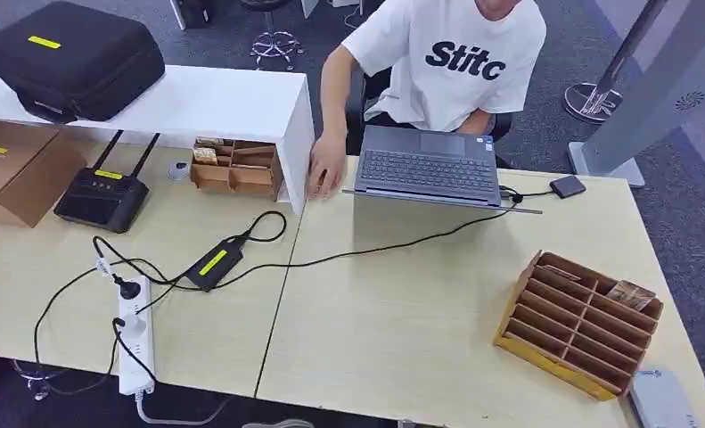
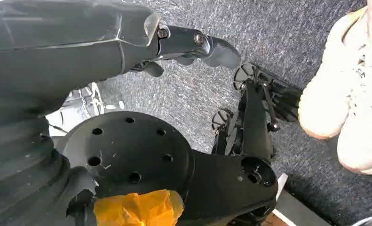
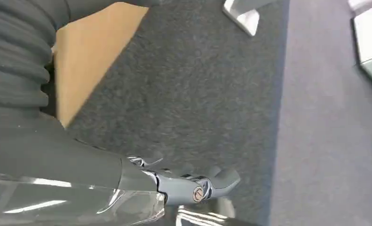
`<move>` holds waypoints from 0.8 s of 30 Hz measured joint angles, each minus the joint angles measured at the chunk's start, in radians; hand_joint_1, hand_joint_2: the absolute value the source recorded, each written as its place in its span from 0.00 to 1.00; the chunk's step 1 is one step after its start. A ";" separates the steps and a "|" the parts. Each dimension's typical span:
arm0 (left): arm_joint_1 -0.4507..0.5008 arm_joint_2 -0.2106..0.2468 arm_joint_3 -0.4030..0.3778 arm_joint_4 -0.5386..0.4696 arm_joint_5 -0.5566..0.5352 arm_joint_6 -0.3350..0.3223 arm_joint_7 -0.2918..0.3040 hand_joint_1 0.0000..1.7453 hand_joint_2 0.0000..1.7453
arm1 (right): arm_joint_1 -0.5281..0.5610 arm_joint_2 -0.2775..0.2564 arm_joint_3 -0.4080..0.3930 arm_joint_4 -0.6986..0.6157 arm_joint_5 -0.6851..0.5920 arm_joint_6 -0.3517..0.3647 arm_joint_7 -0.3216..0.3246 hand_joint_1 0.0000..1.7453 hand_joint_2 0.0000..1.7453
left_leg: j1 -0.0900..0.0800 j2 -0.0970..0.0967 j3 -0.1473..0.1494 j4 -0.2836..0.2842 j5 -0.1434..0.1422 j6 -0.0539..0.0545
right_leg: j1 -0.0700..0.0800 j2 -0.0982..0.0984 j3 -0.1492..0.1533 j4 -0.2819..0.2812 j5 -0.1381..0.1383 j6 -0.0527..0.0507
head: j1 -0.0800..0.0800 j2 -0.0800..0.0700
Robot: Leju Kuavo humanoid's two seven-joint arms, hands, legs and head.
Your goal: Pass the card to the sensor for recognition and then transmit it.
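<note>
Both hands hang over grey carpet (image 3: 212, 94): the left hand (image 2: 193, 44) holds nothing, with its dark fingers slightly apart, while the right hand (image 3: 193, 186) also holds nothing, though how wide its fingers stand I cannot tell. Taking the long pale wooden table (image 1: 393, 312) as the landmark, a white raised shelf (image 1: 206, 102) sits along its far left side, carrying a black zipped case (image 1: 72, 58). At the far edge a person in a white printed T-shirt (image 1: 446, 62) sits behind an open grey laptop (image 1: 427, 168), one hand (image 1: 323, 171) resting on the tabletop beside it. Near the right end stands a slanted wooden compartment rack (image 1: 576, 321), with a small stack of cards (image 1: 631, 294) in one of its upper slots. Just past the laptop's right corner lies a small dark square sensor (image 1: 567, 186) on a cable.
</note>
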 joint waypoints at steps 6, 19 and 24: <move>0.000 -0.003 0.006 0.000 0.000 0.003 0.000 0.00 1.00 | 0.007 0.030 -0.010 0.018 -0.021 -0.014 0.016 0.00 1.00 | 0.000 0.000 0.000 0.000 0.000 0.000 | 0.000 0.000 0.000 0.000 0.000 0.000 | 0.000 0.000; 0.000 -0.010 0.026 0.000 0.000 0.006 0.000 0.00 1.00 | 0.029 0.181 -0.018 0.065 -0.064 -0.002 0.068 0.00 1.00 | 0.001 0.000 0.000 -0.001 0.000 0.000 | 0.001 0.000 0.000 0.001 -0.001 -0.001 | 0.001 0.000; 0.000 -0.008 0.026 0.000 0.000 0.004 0.000 0.00 1.00 | 0.036 0.261 -0.018 0.092 -0.054 -0.062 0.153 0.00 1.00 | 0.001 0.000 0.001 -0.001 0.000 0.000 | 0.001 0.000 0.000 0.001 -0.001 -0.001 | -0.001 0.000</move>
